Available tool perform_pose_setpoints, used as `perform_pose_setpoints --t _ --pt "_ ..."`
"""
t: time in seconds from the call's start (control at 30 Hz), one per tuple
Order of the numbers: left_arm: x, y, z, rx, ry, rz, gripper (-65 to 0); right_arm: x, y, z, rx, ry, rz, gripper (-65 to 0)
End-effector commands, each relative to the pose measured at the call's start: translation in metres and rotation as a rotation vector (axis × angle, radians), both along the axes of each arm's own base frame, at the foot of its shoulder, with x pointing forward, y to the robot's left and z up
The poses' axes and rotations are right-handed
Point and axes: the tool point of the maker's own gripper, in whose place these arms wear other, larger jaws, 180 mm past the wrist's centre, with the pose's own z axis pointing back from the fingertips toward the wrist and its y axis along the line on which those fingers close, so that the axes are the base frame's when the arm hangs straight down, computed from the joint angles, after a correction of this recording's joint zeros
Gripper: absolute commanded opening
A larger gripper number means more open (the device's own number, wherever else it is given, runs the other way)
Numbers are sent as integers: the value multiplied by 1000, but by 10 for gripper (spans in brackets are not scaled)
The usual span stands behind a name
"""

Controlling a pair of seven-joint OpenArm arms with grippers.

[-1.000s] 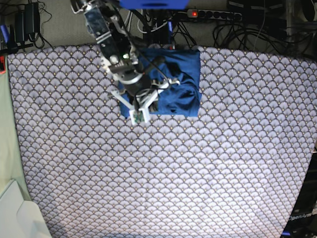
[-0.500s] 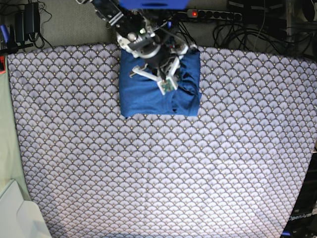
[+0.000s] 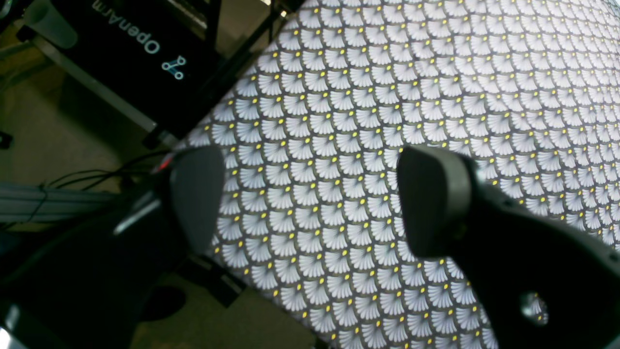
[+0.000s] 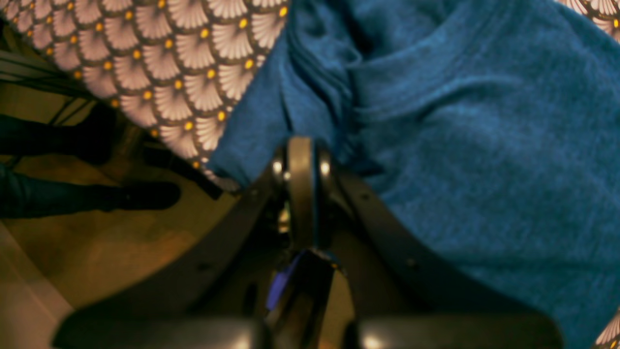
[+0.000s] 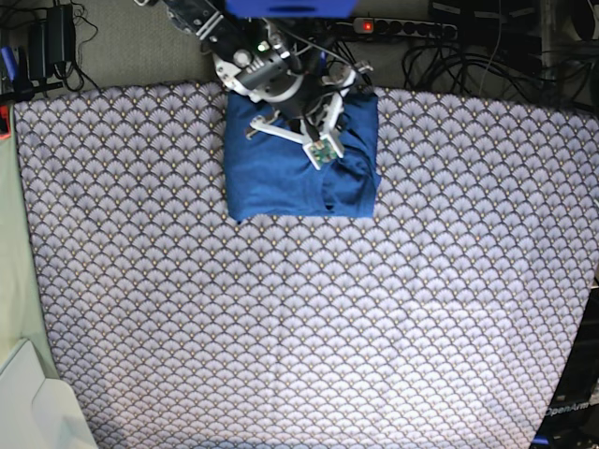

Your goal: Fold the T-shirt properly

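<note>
The blue T-shirt [image 5: 281, 178] lies folded into a compact rectangle at the far middle of the scallop-patterned tablecloth [image 5: 299, 318], with a small wrinkle near its front right corner. My right arm [image 5: 271, 75] hangs over the shirt's far half. In the right wrist view my right gripper [image 4: 301, 150] is shut well above the T-shirt [image 4: 474, 145], near a corner at the table's edge, with no cloth seen between its fingers. My left gripper [image 3: 310, 203] is open and empty over a tablecloth [image 3: 436, 87] corner. It is out of the base view.
A power strip [image 5: 402, 28] and cables lie behind the table's far edge. A white box [image 5: 37, 412] sits at the front left. A black OpenArm stand [image 5: 566, 412] is at the front right, seen also as a black panel [image 3: 131, 43] beside the left gripper.
My right arm has moved from the shirt's front left edge back and to the right, over its far half. The shirt's bunched right side is about as before.
</note>
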Motion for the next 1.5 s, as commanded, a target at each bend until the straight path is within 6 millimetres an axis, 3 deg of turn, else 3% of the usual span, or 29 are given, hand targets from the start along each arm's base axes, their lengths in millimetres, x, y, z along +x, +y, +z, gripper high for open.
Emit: perform_pose_setpoints --t 0.0,0.23,0.47,0.6,0.93,1.07,1.2,1.3,1.47 --pt "3 6 16 38 -28 0 -105 8 6 12 30 -40 1 -649" --pt "-1 6 11 38 -8 0 -105 31 3 17 6 -84 3 -649" --pt "-7 12 13 45 -11 19 -105 34 -2 -9 -50 -46 4 -650" --pt "-10 19 20 53 -29 43 -105 22 7 -18 -48 -6 18 -650" --pt "-12 25 25 58 -41 60 -103 -38 55 -18 -18 25 218 -650" --pt "-16 25 22 59 -25 61 -103 -43 58 -16 -11 23 233 -650" --pt "-16 25 22 60 -27 61 -103 -33 50 3 14 -22 211 -650" --pt "-16 26 21 59 -24 62 -103 -19 45 30 61 -83 183 -650" --pt "-16 25 21 60 -25 61 -103 4 25 36 45 -120 119 -650"
